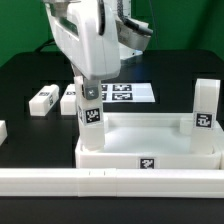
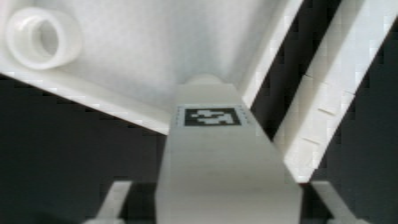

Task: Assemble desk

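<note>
The white desk top (image 1: 160, 150) lies upside down with its rim up, close to the front rail. One leg (image 1: 205, 108) stands upright at its corner on the exterior view's right. My gripper (image 1: 90, 98) is shut on a second leg (image 1: 91, 115), holding it upright over the corner on the exterior view's left. In the wrist view this held leg (image 2: 210, 130) runs out between my fingers (image 2: 118, 200), its tag facing the camera, above the desk top (image 2: 125, 75) and near a round corner socket (image 2: 39, 38). Two loose legs (image 1: 42, 98) (image 1: 68, 99) lie behind on the black table.
The marker board (image 1: 128, 93) lies flat behind the desk top. A long white rail bar (image 1: 110, 181) runs along the front and shows beside the desk top in the wrist view (image 2: 334, 85). A small white piece (image 1: 2, 130) sits at the exterior view's left edge.
</note>
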Robot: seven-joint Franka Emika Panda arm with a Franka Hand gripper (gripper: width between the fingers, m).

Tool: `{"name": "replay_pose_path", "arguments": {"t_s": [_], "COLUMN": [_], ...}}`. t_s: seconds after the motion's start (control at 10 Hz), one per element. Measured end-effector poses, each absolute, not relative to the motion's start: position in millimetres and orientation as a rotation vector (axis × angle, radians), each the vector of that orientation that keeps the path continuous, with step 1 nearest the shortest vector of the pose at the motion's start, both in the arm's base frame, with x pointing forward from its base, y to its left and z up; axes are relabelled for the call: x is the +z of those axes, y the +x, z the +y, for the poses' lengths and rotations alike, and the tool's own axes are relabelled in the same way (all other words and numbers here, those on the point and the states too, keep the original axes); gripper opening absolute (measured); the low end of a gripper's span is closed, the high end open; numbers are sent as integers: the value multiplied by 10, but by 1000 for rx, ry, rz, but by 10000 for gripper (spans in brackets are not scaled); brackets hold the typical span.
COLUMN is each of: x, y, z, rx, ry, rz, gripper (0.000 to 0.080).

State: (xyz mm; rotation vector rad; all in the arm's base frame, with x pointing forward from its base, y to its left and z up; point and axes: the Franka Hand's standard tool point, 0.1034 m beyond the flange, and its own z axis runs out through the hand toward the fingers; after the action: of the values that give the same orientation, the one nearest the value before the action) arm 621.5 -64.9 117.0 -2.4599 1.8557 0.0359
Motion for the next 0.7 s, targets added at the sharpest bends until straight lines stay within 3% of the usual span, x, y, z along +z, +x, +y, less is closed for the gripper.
{"name": "replay_pose_path", "arguments": {"t_s": [0.1,0.2,0.3,0.4,0.7], "x": [1170,1170,1171,1171,1177], "y": [6215,6215,6218,6225,6231], "z": [-649,-645,-629,-604,-592], "rx": [35,33,29,22,3], "ry": [-2483,-2525,-2571,-2624,-2840], "rz": [1824,1765,1695,1609,1184], "gripper": [372,372,553,628,646]}}
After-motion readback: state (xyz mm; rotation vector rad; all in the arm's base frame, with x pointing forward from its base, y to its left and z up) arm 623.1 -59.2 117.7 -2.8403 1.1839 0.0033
